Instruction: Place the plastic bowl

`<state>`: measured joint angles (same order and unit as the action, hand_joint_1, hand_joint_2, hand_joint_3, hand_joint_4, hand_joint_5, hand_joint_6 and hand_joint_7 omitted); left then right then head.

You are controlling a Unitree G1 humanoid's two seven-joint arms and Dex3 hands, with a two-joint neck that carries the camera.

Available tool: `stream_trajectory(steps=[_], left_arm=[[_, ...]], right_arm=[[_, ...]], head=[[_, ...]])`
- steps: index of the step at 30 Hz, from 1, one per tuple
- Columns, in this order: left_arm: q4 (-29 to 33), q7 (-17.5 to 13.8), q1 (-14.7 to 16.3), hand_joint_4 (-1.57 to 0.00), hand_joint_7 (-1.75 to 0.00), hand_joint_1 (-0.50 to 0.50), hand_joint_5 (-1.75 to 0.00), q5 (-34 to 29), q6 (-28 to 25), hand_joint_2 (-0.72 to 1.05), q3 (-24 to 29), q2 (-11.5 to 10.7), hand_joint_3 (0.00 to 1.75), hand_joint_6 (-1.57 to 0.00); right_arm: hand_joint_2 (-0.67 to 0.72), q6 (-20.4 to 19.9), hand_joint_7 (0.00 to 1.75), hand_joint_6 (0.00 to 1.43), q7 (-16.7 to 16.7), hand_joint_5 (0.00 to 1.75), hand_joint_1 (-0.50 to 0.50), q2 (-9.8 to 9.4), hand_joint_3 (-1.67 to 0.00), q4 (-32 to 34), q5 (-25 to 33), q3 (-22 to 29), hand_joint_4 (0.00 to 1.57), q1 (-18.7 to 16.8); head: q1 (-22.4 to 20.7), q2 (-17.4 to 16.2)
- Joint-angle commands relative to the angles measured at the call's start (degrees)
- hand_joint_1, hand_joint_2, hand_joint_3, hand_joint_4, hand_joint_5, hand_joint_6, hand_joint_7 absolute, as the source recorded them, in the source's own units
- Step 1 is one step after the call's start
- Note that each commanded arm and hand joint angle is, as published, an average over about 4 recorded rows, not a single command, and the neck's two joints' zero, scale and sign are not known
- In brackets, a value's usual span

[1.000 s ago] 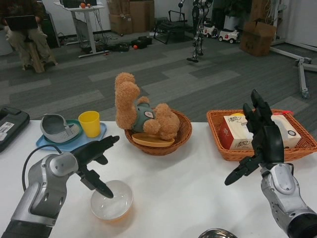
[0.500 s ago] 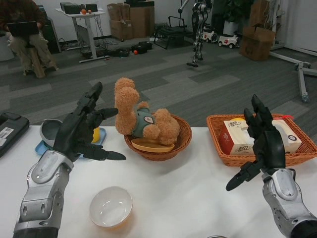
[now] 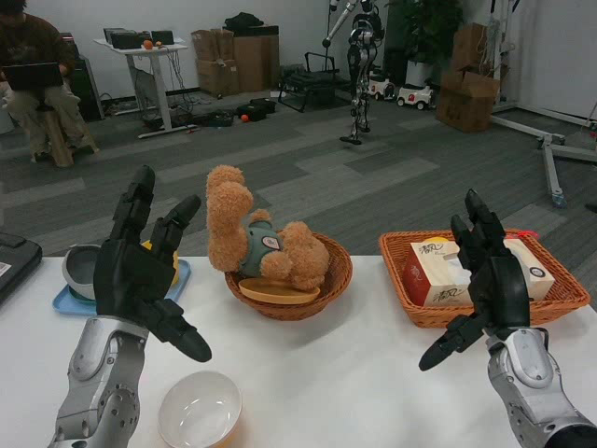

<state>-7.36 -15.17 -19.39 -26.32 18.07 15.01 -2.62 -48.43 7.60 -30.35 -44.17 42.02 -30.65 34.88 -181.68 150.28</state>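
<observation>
At the far left edge of the white table (image 3: pixel 354 373) a dark case (image 3: pixel 11 261) pokes into view. Next comes a blue tray (image 3: pixel 70 301) carrying a grey bowl-like dish (image 3: pixel 76 266) and a yellow cup (image 3: pixel 173 266), the cup mostly hidden behind the robot's left hand (image 3: pixel 135 271). That hand is raised above the table with its fingers spread apart and nothing in them. Below it, near the front edge, the plastic bowl (image 3: pixel 199 411) sits upright on the table — white, with what may be an orange tint along its lower rim, though the view is too soft to be sure. The hand is apart from the bowl, well above it.

At the centre a round wicker basket (image 3: pixel 331 280) holds a brown teddy bear (image 3: pixel 266 243) lying on its back with one arm up, and a flat tan disc (image 3: pixel 278 291) under it.

Further right, a rectangular orange basket (image 3: pixel 410 299) holds a red-and-white box (image 3: pixel 438 271). The right hand (image 3: pixel 490 280) hovers in front of it — fingers extended and splayed, holding nothing.

In the room behind, upper left, a person (image 3: pixel 33 75) sits with a laptop.
</observation>
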Motion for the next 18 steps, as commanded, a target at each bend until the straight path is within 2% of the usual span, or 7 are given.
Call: stream_trajectory(steps=[1, 5, 9, 18], left_arm=[[-1.3, 0.3, -0.7, 0.0, 0.0, -0.48, -0.64, -1.3, 0.7, -0.64, -1.0, -1.2, 0.0, 0.0], [-2.4, 0.2, -0.8, 0.0, 0.0, -0.48, -0.62, -4.8, 0.8, -0.61, -3.6, -2.7, 0.0, 0.0], [-3.8, 0.4, -0.8, 0.0, 0.0, -0.48, -0.62, -5.4, 0.8, -0.59, -5.7, -4.0, 0.0, 0.0], [-6.1, 0.5, -0.9, 0.0, 0.0, -0.48, -0.62, -5.4, 0.8, -0.55, -6.8, -4.0, 0.0, 0.0]], right_arm=[[0.72, -0.6, 0.0, 0.0, 0.1, 0.0, -0.46, -0.06, 0.0, 0.9, 0.4, 1.1, 0.17, -1.0], [0.72, -0.8, 0.0, 0.0, 0.1, 0.0, -0.46, -0.19, 0.0, 1.1, 0.4, 1.7, 0.17, -1.0], [0.72, -1.1, 0.0, 0.0, 0.1, 0.0, -0.46, -0.24, 0.0, 1.5, 0.4, 2.7, 0.17, -1.1], [0.72, -1.2, 0.0, 0.0, 0.1, 0.0, -0.46, -0.33, 0.0, 1.8, 0.4, 3.2, 0.17, -1.4]], head=[[0.8, 0.2], [1.3, 0.3], [2.0, 0.7], [2.2, 0.5]])
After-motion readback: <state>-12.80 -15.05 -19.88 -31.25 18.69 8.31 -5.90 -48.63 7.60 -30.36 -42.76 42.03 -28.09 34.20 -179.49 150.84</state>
